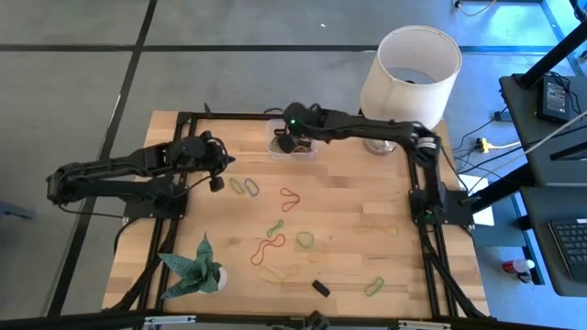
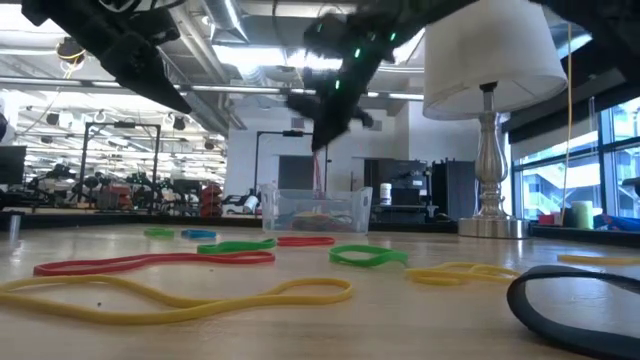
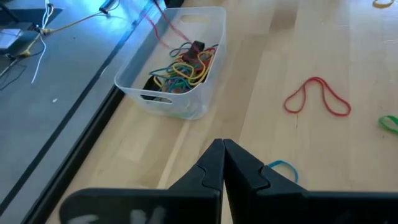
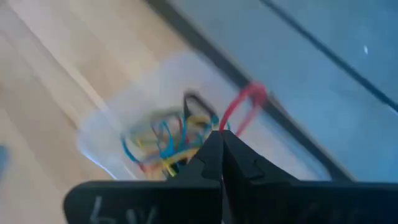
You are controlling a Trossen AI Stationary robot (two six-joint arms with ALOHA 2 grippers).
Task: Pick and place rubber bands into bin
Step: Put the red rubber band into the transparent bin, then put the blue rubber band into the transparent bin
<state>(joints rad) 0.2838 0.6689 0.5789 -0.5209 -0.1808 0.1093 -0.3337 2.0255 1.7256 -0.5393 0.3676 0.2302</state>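
While the left gripper [image 1: 217, 174] waits pinched empty at nine o'clock, the right gripper [image 4: 219, 138] dangles a thin red rubber band [image 4: 244, 107] over the small clear plastic bin [image 1: 293, 147] at twelve o'clock.

Bright, even overhead light fell on the wooden table [image 1: 367, 197], shadows soft; ceiling lights [image 2: 250, 55] glared in the low view, while the bin [image 4: 155, 140] was blurred in the right wrist view

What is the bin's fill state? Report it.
Partly filled: the bin holds a tangle of rubber bands across its bottom, well below its rim.
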